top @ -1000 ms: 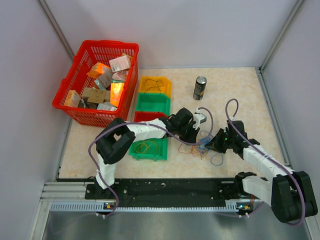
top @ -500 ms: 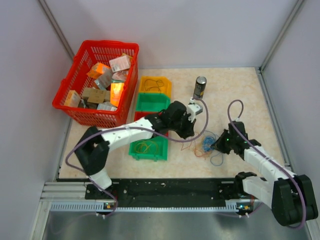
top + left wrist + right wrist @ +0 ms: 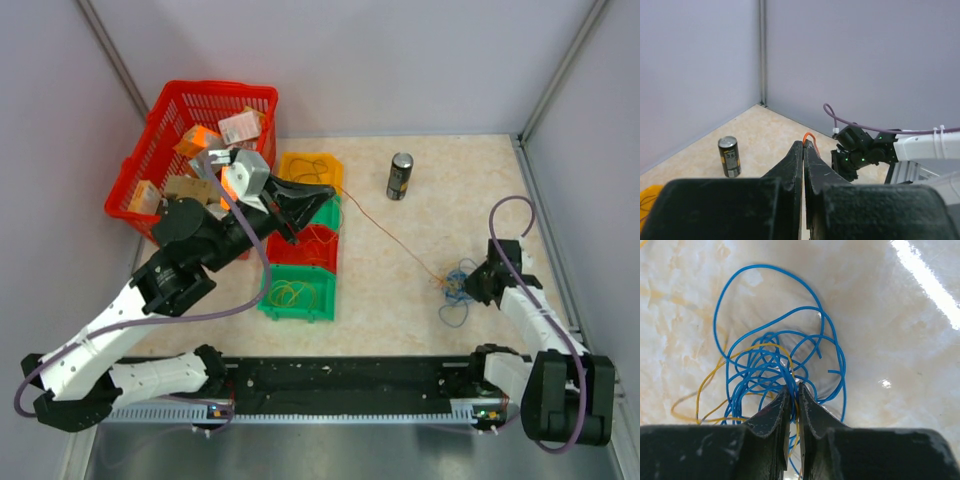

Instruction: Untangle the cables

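Two pincers are mine, and both are closed on wire. My left pincer (image 3: 804, 145) is pressed fully together, finger against finger, and a small loop of the orange cable (image 3: 809, 136) comes out at its tip. This pincer is raised above the row of small bins in the left half of the table (image 3: 450, 180), over the yellow bin (image 3: 303, 163) and the green bin (image 3: 326, 214) next to it.

From there the orange cable runs in a straight, stretched line across the middle of the table to the tangle of cables (image 3: 455, 290). The tangle lies on the table near the right edge, closer to the front edge than to the back edge.

My right pincer (image 3: 792, 390) is low at the tangle and almost closed, with only a thin gap. Strands of the blue cable (image 3: 775, 355) pass between its fingers, and the other blue loops lie flat on the table beyond the tips. A yellow wire (image 3: 702, 385) is mixed through these loops and also goes in between the fingers. I cannot tell if it is really gripped.

One can (image 3: 400, 176) stands upright toward the back edge, well apart from the tangle. At the front end of the row, another green bin (image 3: 325, 300) holds loops of orange-yellow wire. A red basket (image 3: 165, 125) with boxes sits at the back left corner.
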